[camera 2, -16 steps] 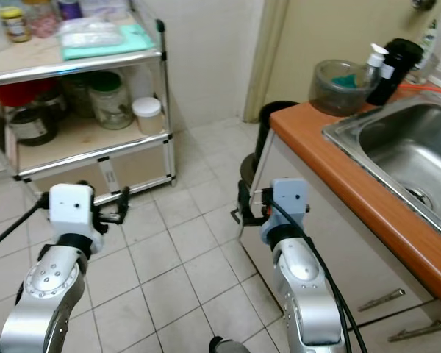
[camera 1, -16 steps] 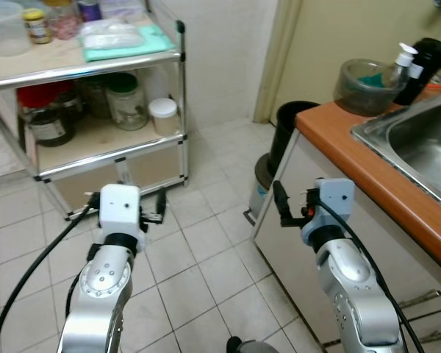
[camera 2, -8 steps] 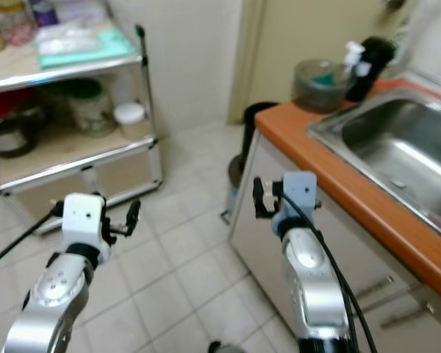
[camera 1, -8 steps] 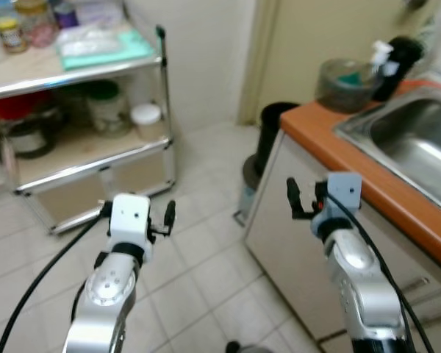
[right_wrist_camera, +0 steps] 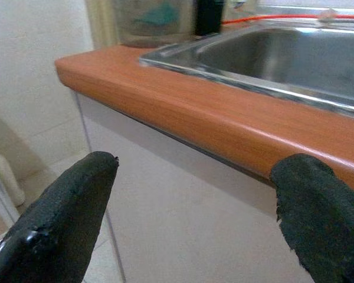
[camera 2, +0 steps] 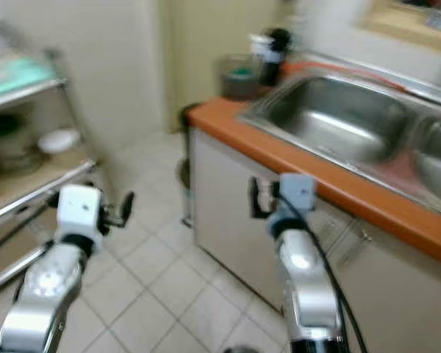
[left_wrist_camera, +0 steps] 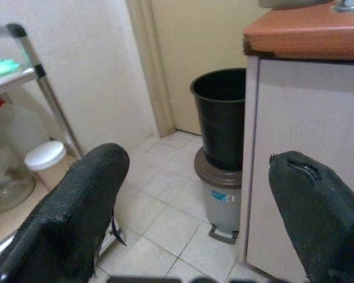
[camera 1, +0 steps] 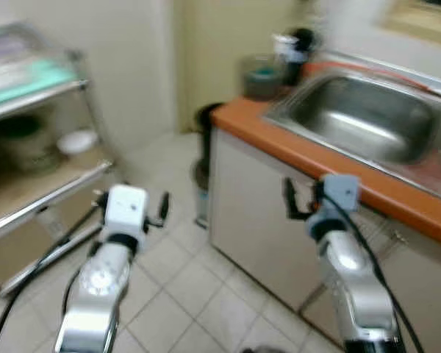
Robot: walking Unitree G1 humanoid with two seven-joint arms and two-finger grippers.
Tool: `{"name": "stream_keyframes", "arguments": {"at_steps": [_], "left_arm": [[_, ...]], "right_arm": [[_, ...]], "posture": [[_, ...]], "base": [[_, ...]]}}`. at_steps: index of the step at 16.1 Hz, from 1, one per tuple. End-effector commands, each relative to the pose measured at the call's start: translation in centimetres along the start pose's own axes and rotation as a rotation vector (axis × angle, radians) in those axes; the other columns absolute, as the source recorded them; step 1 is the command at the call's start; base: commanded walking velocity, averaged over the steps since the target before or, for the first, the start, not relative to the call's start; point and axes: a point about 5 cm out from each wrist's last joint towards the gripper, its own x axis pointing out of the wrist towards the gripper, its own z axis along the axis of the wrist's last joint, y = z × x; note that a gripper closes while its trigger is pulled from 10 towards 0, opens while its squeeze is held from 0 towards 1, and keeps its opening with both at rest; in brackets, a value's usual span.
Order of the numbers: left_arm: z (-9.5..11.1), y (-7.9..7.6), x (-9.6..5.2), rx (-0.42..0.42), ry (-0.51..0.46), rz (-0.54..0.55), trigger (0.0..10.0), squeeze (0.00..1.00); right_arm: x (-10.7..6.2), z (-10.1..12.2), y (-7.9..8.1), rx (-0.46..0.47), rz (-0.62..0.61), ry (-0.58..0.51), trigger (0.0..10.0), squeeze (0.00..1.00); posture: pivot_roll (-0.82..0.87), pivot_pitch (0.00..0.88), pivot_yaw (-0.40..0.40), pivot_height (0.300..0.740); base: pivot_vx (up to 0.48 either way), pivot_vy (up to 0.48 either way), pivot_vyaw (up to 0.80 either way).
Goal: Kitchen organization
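Here we face the orange surface [camera 1: 331, 165] with its steel sink [camera 1: 360, 118]; both arms are raised before it, holding nothing. The left gripper [left_wrist_camera: 194, 206] has its jaws wide open, pointing at the black bin [left_wrist_camera: 221, 112] by the surface's end, and the right gripper [right_wrist_camera: 194, 212] is equally open toward the surface's front edge. At the far corner stand a bowl [camera 1: 263, 73] and a dark bottle [camera 1: 301, 45]. We judge the bottle light, stiff and perhaps slippery, best gripped around its body.
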Motion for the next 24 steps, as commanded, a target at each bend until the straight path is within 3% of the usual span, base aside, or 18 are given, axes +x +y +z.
{"name": "stream_keyframes", "arguments": {"at_steps": [1,4,8,16,19,24], "left_arm": [[0.0,-0.2,0.2,-0.014,-0.012,0.009,10.0,0.00],[0.1,-0.7,0.5,-0.027,-0.019,-0.004,10.0,0.00],[-0.5,-0.8,0.0,-0.139,-0.004,0.021,10.0,0.00],[-0.1,-0.4,-0.3,-0.185,-0.031,0.029,10.0,0.00],[0.1,-0.1,0.2,-0.144,-0.046,0.044,10.0,0.00],[0.7,0.1,0.5,-0.121,-0.086,0.018,10.0,0.00]], "right_arm": [[-0.1,0.2,-0.5,-0.002,-0.016,-0.006,10.0,1.00],[-0.4,0.3,-0.6,-0.015,-0.014,-0.012,10.0,1.00],[-0.5,0.2,-0.4,-0.036,0.016,0.002,10.0,1.00],[-0.5,0.2,-0.5,-0.063,0.008,0.010,10.0,1.00],[-0.3,0.4,-0.6,-0.131,-0.011,-0.013,10.0,1.00],[-0.3,0.6,-0.4,-0.068,0.003,-0.005,10.0,1.00]], "posture": [[0.02,0.000,0.046,0.740],[0.01,0.000,0.045,0.740],[0.02,0.000,0.020,0.740],[0.02,0.000,0.011,0.740],[0.00,0.000,0.022,0.740],[0.00,0.000,0.020,0.740]], "base": [[0.000,0.000,-0.77],[0.000,0.000,-0.77],[0.000,0.000,-0.78],[0.000,0.000,-0.78],[0.000,0.000,-0.78],[0.000,0.000,-0.78]]}}
